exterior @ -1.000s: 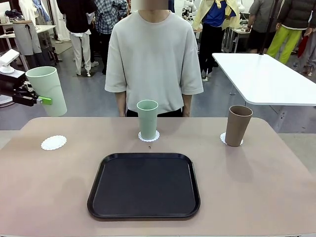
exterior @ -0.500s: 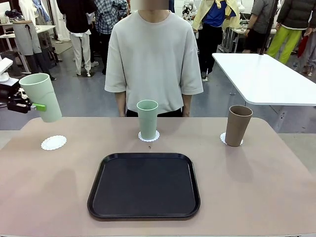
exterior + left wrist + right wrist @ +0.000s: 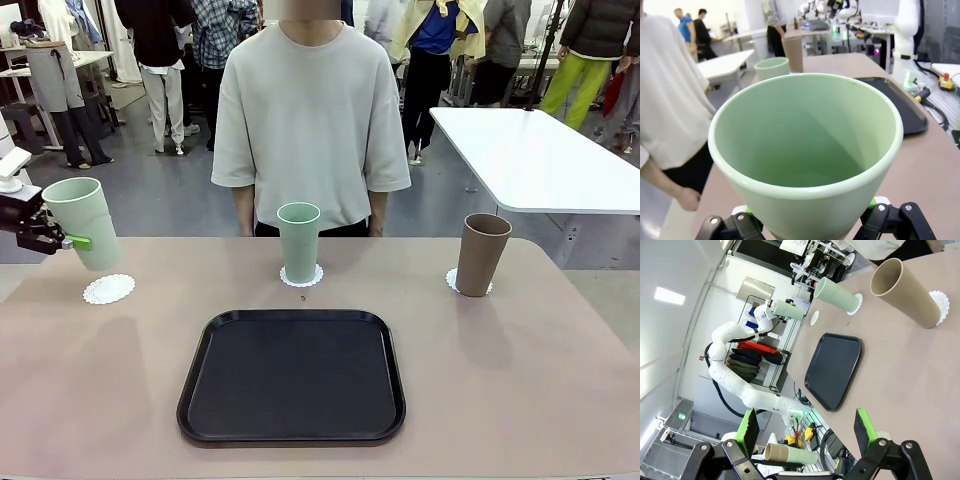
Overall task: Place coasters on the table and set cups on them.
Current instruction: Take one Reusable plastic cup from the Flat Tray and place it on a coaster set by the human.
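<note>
My left gripper (image 3: 77,239) is shut on a pale green cup (image 3: 82,222), holding it slightly tilted just above an empty white coaster (image 3: 109,289) at the table's (image 3: 520,380) far left. In the left wrist view that cup (image 3: 807,150) sits between the left gripper's (image 3: 807,214) green pads. A second green cup (image 3: 298,240) stands on a coaster (image 3: 301,276) at the middle back. To the right, a brown cup (image 3: 482,253) stands on another coaster (image 3: 454,282). My right gripper (image 3: 806,429) is open and holds nothing, off to the side of the brown cup (image 3: 905,292).
A black tray (image 3: 292,375) lies in the middle near the front edge. A person (image 3: 310,110) stands at the far side behind the middle cup, arms down. A white table (image 3: 540,155) stands at the back right.
The left gripper has brought its green cup down and a little left, from well above the table to just over the left coaster. Nothing else moved.
</note>
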